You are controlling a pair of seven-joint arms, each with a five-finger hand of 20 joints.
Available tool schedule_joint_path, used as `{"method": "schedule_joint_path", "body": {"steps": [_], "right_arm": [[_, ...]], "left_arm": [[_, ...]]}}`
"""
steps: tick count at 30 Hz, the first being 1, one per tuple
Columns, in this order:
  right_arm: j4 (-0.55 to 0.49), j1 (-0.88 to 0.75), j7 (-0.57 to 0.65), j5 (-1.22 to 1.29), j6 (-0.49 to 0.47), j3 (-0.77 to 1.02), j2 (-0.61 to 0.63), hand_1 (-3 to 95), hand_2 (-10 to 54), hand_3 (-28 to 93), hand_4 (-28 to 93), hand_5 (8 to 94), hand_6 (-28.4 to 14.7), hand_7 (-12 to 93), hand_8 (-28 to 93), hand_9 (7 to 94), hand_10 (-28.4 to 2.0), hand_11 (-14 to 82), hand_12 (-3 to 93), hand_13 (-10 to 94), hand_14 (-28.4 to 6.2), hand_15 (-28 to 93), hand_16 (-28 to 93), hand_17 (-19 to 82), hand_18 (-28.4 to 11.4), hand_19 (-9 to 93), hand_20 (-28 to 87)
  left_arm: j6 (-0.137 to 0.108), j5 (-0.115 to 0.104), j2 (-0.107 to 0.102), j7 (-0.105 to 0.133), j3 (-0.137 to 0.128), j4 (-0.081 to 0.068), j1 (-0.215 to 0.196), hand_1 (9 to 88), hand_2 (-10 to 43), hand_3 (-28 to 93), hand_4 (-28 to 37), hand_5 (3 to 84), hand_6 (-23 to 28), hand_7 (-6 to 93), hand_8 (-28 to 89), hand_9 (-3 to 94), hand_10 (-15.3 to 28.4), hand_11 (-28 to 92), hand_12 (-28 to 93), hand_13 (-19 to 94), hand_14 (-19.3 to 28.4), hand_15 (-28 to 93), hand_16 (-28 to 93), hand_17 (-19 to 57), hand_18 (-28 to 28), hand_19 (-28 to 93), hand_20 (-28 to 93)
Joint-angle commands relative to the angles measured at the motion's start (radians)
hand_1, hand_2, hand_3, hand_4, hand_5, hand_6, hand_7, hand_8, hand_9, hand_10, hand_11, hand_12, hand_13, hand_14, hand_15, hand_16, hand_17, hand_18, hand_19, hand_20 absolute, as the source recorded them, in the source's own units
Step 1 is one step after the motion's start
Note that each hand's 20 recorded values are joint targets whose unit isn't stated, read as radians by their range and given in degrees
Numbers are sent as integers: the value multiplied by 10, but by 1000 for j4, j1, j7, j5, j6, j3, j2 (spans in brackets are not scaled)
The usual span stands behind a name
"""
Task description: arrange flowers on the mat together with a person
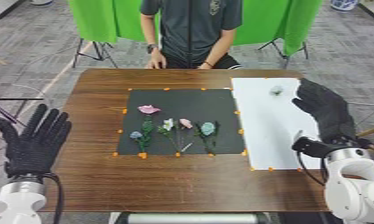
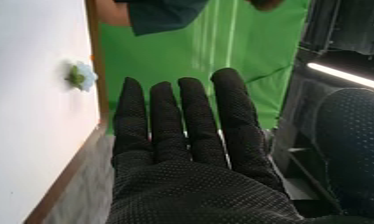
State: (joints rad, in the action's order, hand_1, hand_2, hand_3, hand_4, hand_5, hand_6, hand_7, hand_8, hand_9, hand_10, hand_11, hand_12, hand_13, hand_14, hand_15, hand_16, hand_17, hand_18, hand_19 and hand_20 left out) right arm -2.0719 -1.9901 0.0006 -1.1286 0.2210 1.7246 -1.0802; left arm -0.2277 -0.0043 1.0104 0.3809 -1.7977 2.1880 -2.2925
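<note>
Toward the upper right of the head view, a pale flower (image 1: 276, 90) lies on the white sheet (image 1: 265, 122), near the right hand (image 1: 324, 102), whose fingers are straight, slightly spread. Likely light and easily crushed, it wants a gentle pinch at its green base (image 2: 76, 77).

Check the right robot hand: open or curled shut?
Open: in the right wrist view, the right robot hand has its fingers straight.

The robot's rounded white arms (image 1: 350, 180) bore black cables (image 1: 60, 194); dotted black fabric covered its left hand (image 1: 30, 150) and right hand (image 1: 330, 112). The person (image 1: 185, 47) wore a dark, short-sleeved shirt (image 1: 190, 25).
</note>
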Motion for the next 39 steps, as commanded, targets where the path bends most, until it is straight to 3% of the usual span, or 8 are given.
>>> {"method": "schedule_joint_path", "body": {"steps": [1, 4, 13, 20, 25, 26, 30, 39], "right_arm": [[-30, -53, -36, 10, 38, 8, -3, 116, 119, 776, -254, 467, -37, 141, -114, 425, -128, 75, 92, 322, -104, 141, 66, 149, -120, 320, 77], [-38, -69, -41, -7, 48, 10, 0, 117, 120, 776, -255, 477, -39, 145, -117, 433, -129, 76, 94, 327, -103, 139, 69, 151, -120, 317, 76], [-53, -81, -67, -10, 80, -25, 24, 116, 122, 778, -255, 479, -38, 147, -119, 431, -129, 71, 96, 329, -100, 133, 76, 152, -119, 317, 77], [-69, -102, -71, -10, 121, -58, 40, 116, 122, 783, -255, 479, -38, 148, -120, 420, -129, 68, 95, 327, -101, 128, 80, 150, -122, 320, 80], [-82, -116, -75, -21, 127, -70, 38, 121, 120, 784, -254, 482, -19, 147, -123, 403, -97, 65, 89, 315, -103, 123, 84, 142, -138, 336, 86], [-53, -126, -45, -15, -77, 101, -58, 121, 120, 785, -254, 482, -19, 146, -124, 404, -96, 66, 87, 314, -103, 122, 85, 141, -139, 338, 86], [-53, -126, -39, -17, -117, 105, -64, 120, 119, 784, -254, 477, -17, 144, -124, 397, -98, 64, 83, 311, -103, 119, 88, 140, -139, 339, 84], [-68, -160, -9, -22, -211, 156, -109, 114, 117, 777, -253, 455, -20, 136, -117, 381, -107, 52, 83, 305, -106, 105, 101, 132, -145, 336, 81]], "left_arm": [[-19, -6, -8, -11, 0, -3, 15, 412, 246, 64, -195, 433, 76, 106, -96, 412, 149, 163, 71, 330, 133, 180, -80, 9, 89, 181, 100], [-18, 1, -13, -13, -3, -3, 15, 393, 219, 240, -273, 434, 74, 114, -102, 413, 148, 174, 66, 330, 130, 192, -88, 5, 86, 197, 95], [-19, 8, -17, -18, -9, -6, 19, 271, 190, 557, -283, 434, 72, 123, -107, 414, 146, 179, 62, 331, 129, 203, -93, 1, 87, 214, 88], [-22, 14, -18, -24, -10, -7, 22, 251, 181, 621, -283, 434, 71, 126, -109, 412, 145, 179, 62, 329, 129, 206, -92, -1, 89, 218, 88], [-26, 16, -20, -31, -13, -8, 22, 245, 180, 645, -283, 433, 71, 127, -109, 410, 145, 181, 62, 326, 128, 205, -92, -2, 89, 217, 88], [-24, 19, -19, -30, -16, -6, 16, 246, 180, 646, -283, 433, 71, 127, -109, 410, 145, 181, 62, 325, 127, 205, -92, -2, 89, 217, 88], [-5, 25, -19, -29, -16, -7, 16, 249, 182, 644, -283, 433, 70, 127, -110, 409, 145, 182, 61, 324, 126, 203, -92, -3, 90, 218, 88], [-15, 19, -18, -24, -17, 0, 3, 243, 189, 634, -283, 431, 67, 126, -109, 407, 144, 180, 61, 315, 126, 201, -84, -8, 93, 221, 89]]}}
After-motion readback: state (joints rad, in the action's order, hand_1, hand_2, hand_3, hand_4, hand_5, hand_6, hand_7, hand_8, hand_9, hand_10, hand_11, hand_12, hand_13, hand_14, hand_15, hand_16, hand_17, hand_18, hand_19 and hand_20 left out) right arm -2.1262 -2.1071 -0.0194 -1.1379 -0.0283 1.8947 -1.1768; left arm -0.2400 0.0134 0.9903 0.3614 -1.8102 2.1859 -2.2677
